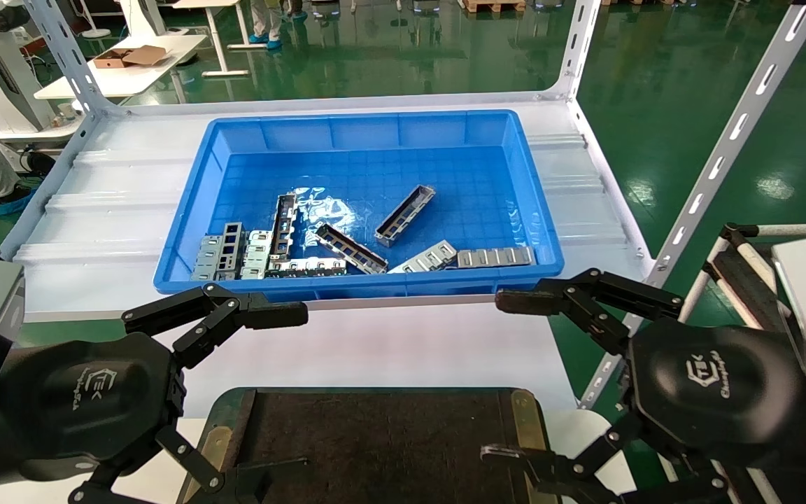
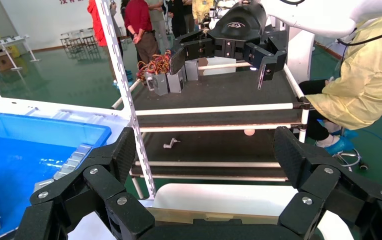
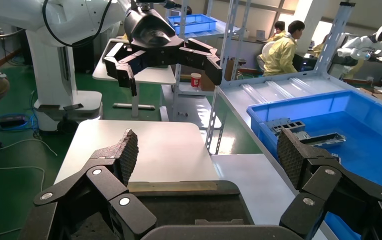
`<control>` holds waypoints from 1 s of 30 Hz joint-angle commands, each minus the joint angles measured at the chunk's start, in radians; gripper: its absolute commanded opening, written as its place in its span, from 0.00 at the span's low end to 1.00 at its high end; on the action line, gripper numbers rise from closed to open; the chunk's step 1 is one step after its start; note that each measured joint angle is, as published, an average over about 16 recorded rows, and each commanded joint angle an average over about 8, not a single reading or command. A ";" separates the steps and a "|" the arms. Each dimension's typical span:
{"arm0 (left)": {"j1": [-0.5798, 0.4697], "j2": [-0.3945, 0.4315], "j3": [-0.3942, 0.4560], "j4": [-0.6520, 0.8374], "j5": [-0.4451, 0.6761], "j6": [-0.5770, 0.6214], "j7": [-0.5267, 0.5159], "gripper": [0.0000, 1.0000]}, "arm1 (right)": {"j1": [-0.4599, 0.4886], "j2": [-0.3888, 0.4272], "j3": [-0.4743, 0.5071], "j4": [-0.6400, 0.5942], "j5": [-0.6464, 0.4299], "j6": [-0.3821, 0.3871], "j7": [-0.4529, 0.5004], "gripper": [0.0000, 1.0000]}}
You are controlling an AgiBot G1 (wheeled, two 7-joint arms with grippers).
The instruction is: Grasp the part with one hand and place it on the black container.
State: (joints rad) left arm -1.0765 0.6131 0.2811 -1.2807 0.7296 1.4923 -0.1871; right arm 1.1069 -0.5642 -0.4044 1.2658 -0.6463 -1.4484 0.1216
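Flanking black container (image 1: 382, 434), open end effectors (image 1: 284, 392)

blue bin (image 1: 529, 203): one sitting | trough-shaped parts (image 1: 405, 214): three lying in it | flat windowed strips (image 1: 495, 257): about five lying in it, exact count unclear | black container (image 1: 375, 441): one sitting | grippers: two showing, left gripper (image 1: 186, 392), right gripper (image 1: 508, 378)

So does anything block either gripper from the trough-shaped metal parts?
Only the deep blue plastic bin's near wall; the silver trough-shaped part lies uncovered. Left gripper and right gripper hover open over the flat black tray.
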 commanded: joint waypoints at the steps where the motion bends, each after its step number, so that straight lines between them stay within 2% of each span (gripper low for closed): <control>1: 0.000 0.000 0.000 -0.001 0.000 0.001 0.000 1.00 | 0.000 0.000 0.000 0.000 0.000 0.000 0.000 1.00; 18: -0.032 0.035 0.015 0.014 0.056 -0.074 -0.008 1.00 | 0.000 0.000 0.000 0.000 0.000 0.000 0.000 1.00; 30: -0.129 0.149 0.086 0.061 0.206 -0.214 -0.054 1.00 | 0.000 0.000 0.000 0.000 0.000 0.000 0.000 1.00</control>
State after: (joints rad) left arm -1.2075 0.7658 0.3667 -1.2078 0.9356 1.2796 -0.2343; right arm 1.1071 -0.5642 -0.4046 1.2655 -0.6463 -1.4486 0.1215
